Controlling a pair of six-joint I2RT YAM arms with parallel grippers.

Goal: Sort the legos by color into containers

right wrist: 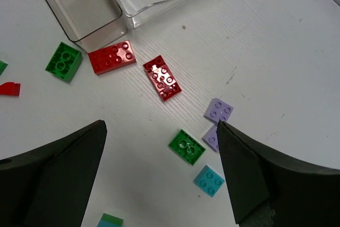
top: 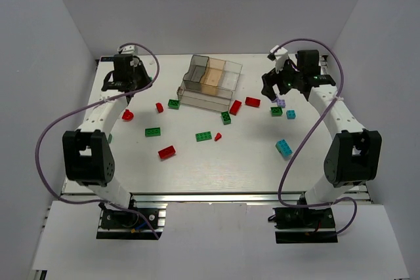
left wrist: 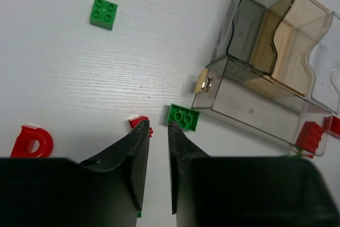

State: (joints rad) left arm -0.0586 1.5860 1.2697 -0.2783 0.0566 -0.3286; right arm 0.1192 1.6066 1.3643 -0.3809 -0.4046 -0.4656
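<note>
Left tool (left wrist: 158, 126) at the far left of the counter (top: 197, 168), fingers drawn together to a narrow slit, nothing between them. Its tips hang over bare counter, between a small red piece (left wrist: 139, 122) just beside one tip and a green brick (left wrist: 184, 117) just beside the other. That green brick sits close to the near wall of the clear tray (left wrist: 255, 110). A square green brick (left wrist: 104, 13) lies well apart, and a curved red piece (left wrist: 32, 141) lies off to the side. Right tool (right wrist: 161, 126) at the far right, jaws spread wide, holding nothing. Below it is a cluster: a pale purple brick (right wrist: 218, 110), a second purple one (right wrist: 211, 137) partly hidden by a finger, another green brick (right wrist: 186, 146) and a cyan brick (right wrist: 209, 179). Two red bricks (right wrist: 111, 57) lie near the tray's corner, one almost against the wall, with a green one (right wrist: 64, 61) just beside them. In the top view the tray stands at the far middle, tan section in its centre, and the legos (top: 203, 136) seen lie scattered on the counter outside it, in front and to both sides.
</note>
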